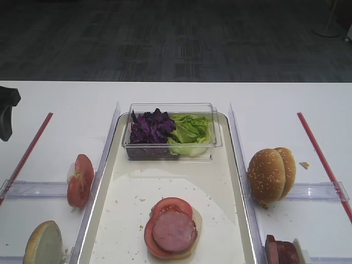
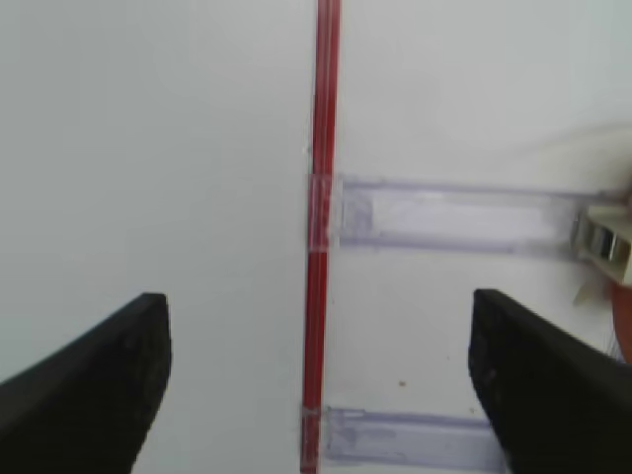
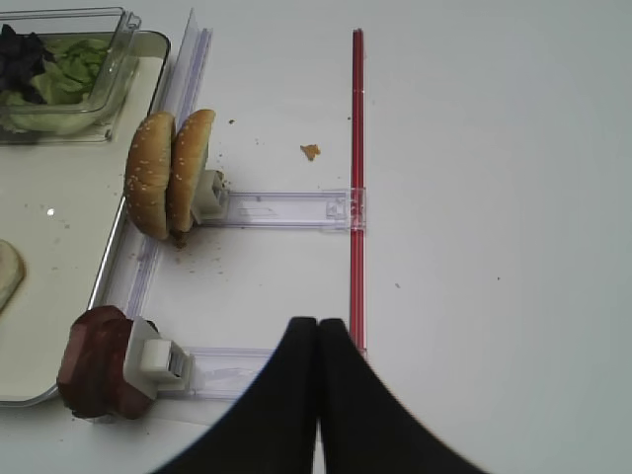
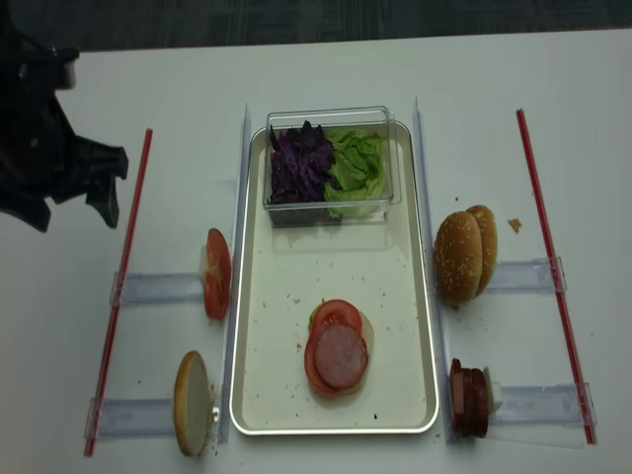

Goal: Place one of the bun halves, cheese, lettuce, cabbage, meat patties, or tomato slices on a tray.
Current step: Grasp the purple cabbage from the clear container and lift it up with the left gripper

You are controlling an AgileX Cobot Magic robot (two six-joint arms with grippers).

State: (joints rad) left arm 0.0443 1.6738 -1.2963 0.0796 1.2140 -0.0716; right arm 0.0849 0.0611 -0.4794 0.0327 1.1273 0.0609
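Observation:
The tray (image 4: 279, 336) holds a stack of tomato slices topped by a meat patty (image 4: 341, 355) (image 1: 174, 231). At its far end a clear tub holds purple cabbage (image 4: 296, 163) and lettuce (image 4: 355, 163). Left of the tray stand tomato slices (image 4: 216, 274) and a bun half (image 4: 192, 402). On its right stand bun halves (image 4: 467, 254) (image 3: 170, 175) and meat patties (image 4: 469, 398) (image 3: 94, 360). No cheese is in view. My left gripper (image 4: 111, 188) (image 2: 318, 365) hovers wide open and empty over the left red strip (image 2: 321, 247). My right gripper (image 3: 318, 324) is part open and empty, right of the patties.
Red strips (image 4: 123, 276) (image 4: 553, 267) bound the work area on both sides. Clear plastic rails (image 4: 158, 288) (image 3: 286, 209) run from the strips to the tray and carry the upright food. Crumbs (image 3: 310, 151) lie on the white table.

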